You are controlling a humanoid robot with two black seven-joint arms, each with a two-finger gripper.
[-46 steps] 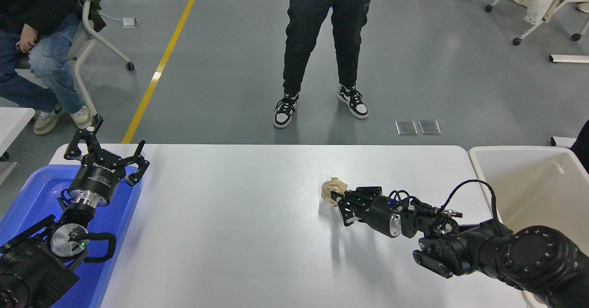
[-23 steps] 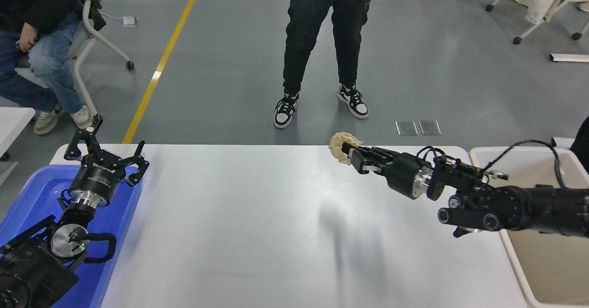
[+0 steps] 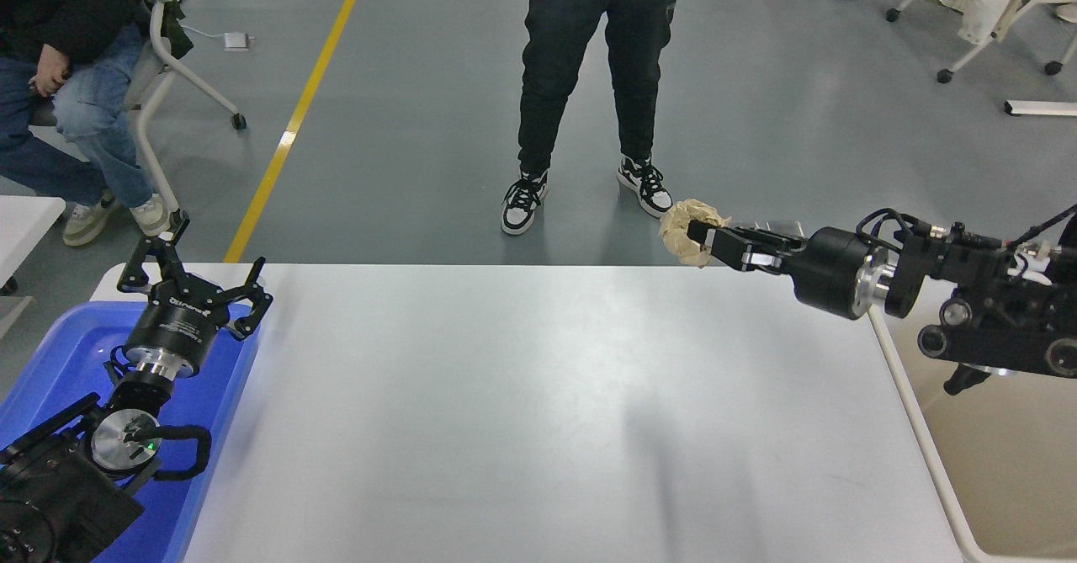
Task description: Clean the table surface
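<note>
Only the head view here, so everything came from that one angle.

The right gripper (image 3: pixel 700 239) was clamped on a crumpled brown paper wad (image 3: pixel 683 228), held up in the air around the table's far edge at roughly 1 o'clock. The arm reached in from the right edge, its wrist crossing the gap between table and bin. The wad wasn't touching anything but the gripper.

The table (image 3: pixel 522 395) filled the middle of the frame, a plain white top with just a soft shadow around 5 o'clock. Nothing else could be spotted lying on it, so the paper looked like the last bit of mess.

The cream bin (image 3: pixel 930 454) sat just beside the table at 3 to 4 o'clock. The blue tub (image 3: pixel 59 353) was over at 8 o'clock, with the left gripper (image 3: pixel 193 281) parked above it, fingers spread and holding nothing.

A person (image 3: pixel 589 83) stood at 12 o'clock on the far side, and another sat at 10 o'clock.

Judging from this, the step in hand was carrying the wad over to the cream bin. To do it well, the arm should probably swing right until the wad is clearly over the bin's opening, not the rim, keep the squeeze on the whole way, and let go only once it's low enough that the light paper won't bounce out.
</note>
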